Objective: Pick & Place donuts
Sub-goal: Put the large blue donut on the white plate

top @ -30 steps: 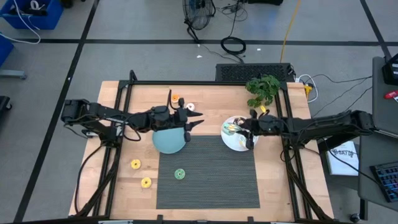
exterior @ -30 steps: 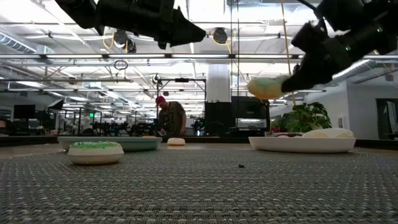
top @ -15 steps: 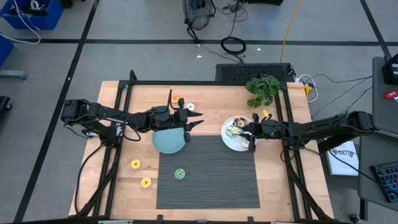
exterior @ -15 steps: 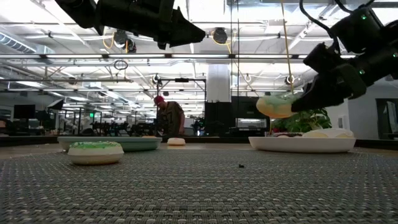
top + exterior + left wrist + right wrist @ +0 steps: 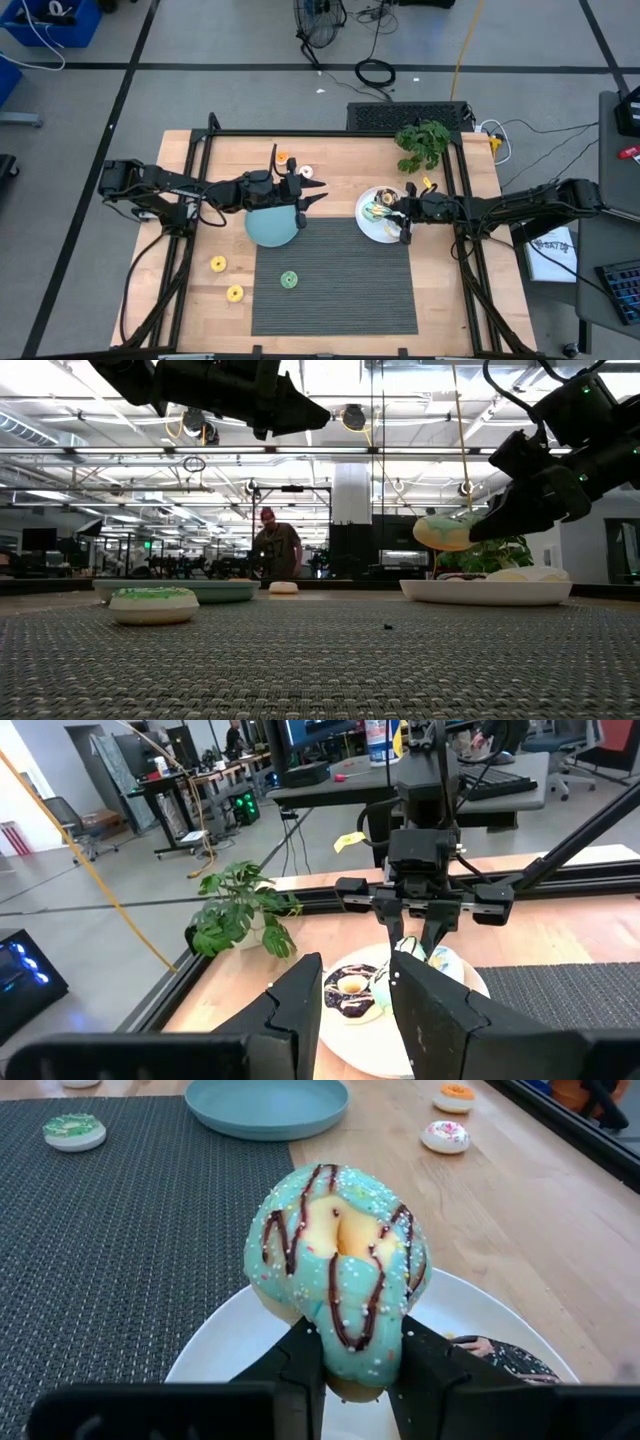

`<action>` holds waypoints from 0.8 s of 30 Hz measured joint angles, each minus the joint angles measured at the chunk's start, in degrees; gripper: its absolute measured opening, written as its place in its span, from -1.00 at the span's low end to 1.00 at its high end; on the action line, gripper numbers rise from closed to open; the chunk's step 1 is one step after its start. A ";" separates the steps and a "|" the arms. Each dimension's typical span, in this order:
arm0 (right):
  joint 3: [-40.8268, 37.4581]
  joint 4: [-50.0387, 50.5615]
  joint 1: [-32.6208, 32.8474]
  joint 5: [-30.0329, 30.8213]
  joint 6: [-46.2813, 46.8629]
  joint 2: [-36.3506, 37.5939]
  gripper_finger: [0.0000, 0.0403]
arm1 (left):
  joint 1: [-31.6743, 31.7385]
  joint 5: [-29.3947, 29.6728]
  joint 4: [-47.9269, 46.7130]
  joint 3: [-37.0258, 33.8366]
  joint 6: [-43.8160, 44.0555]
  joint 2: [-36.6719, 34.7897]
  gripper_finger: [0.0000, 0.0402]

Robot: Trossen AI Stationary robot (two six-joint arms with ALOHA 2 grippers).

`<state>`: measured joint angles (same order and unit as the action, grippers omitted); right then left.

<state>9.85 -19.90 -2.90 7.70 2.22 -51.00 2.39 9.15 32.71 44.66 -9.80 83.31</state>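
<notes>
Right gripper (image 5: 352, 1365) clamped on a mint donut (image 5: 338, 1265) with chocolate drizzle, held just above the white plate (image 5: 225, 1345); lower edge of that donut hidden between the fingers. Chocolate donut (image 5: 352, 992) on the plate, mostly cut off in the right wrist view. Left gripper (image 5: 312, 194) over the far edge of the teal plate (image 5: 270, 228), jaws slightly apart, nothing held. Green donut (image 5: 289, 280) on the dark mat (image 5: 340, 290). Two yellow donuts (image 5: 218, 264) on bare wood near the left edge. Orange donut (image 5: 282, 156) and white donut (image 5: 305, 172) beyond the teal plate, small from above.
</notes>
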 joint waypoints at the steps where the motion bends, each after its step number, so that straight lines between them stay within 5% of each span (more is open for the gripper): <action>1: 0.00 0.00 0.00 -0.05 0.03 0.00 -0.63 | 0.00 0.02 0.00 0.00 0.00 0.00 -0.38; 24: 0.00 -2.24 0.00 -0.41 -1.02 -7.28 -0.59 | 0.00 0.02 0.02 -0.04 -0.02 0.02 -0.38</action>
<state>9.85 -22.15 -2.90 7.29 1.21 -58.28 2.39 9.17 32.73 44.62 -9.82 83.33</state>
